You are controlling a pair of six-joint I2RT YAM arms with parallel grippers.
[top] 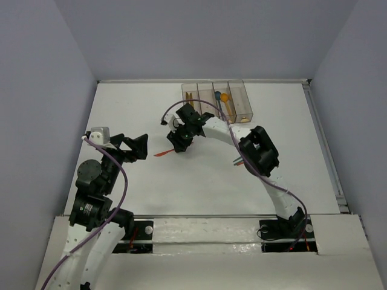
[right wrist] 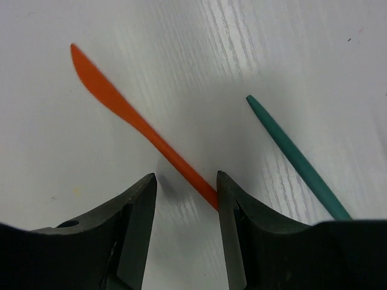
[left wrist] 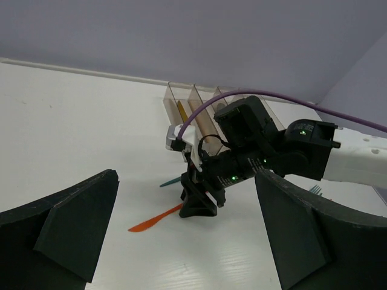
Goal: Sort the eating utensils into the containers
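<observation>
Fingers of the right pincer (right wrist: 185,181) stand apart astride the handle end of the orange knife (right wrist: 130,118), which lies flat on the white surface (right wrist: 290,54). A teal utensil (right wrist: 296,158) lies just beside the knife. The containers (top: 213,96) stand well beyond it, and the left pincer (top: 138,147), also spread apart, hangs off its blade tip.

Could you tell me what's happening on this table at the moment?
The right gripper is down at the table with its jaws open around the handle of an orange knife, not yet closed on it. A teal utensil lies just beside it. The left gripper hangs open to the left, holding nothing. At the far edge, the containers already hold a few utensils.
</observation>
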